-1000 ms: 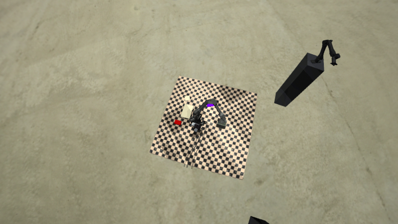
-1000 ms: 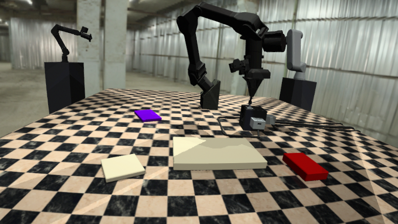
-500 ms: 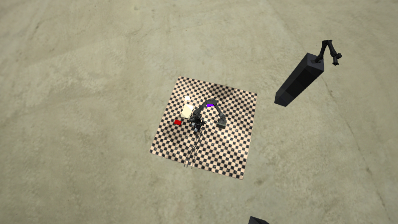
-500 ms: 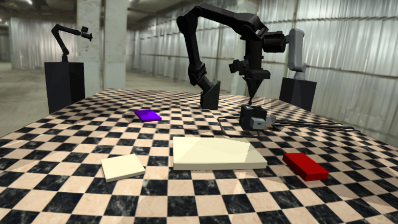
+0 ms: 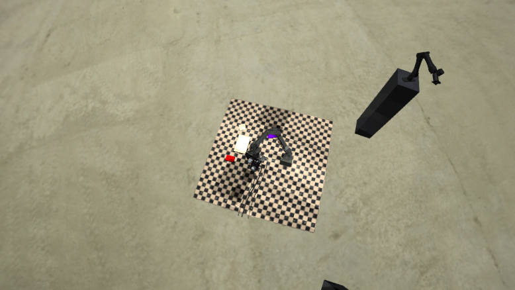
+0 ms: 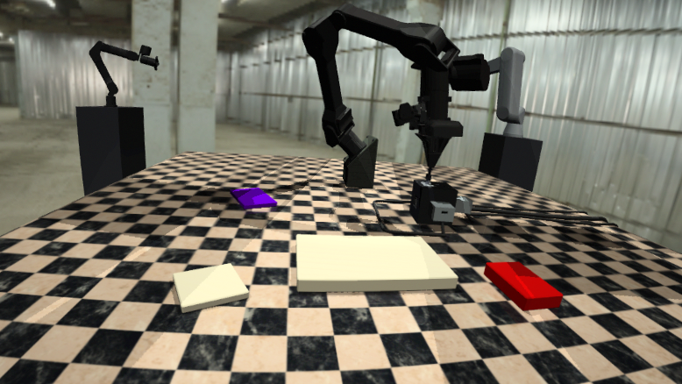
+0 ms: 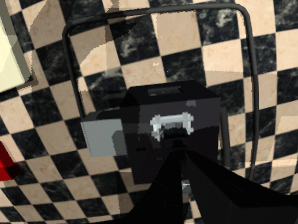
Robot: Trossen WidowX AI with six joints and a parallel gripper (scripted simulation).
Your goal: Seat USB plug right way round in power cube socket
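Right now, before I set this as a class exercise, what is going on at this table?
A black robot arm reaches straight down over a small black power cube on the checkered table. Its end effector is shut on the USB plug in the cube's top socket. How deep the plug sits cannot be told. Two cream slabs, a red block and a purple block lie apart from it.

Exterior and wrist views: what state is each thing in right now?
Gripper: shut on the USB plug, pointing straight down.
USB plug: over the cube's top socket; depth cannot be told.
Power cube: upright on the table, grey plugs in its sides.
Big cream slab: lying flat.
Red block: lying flat.
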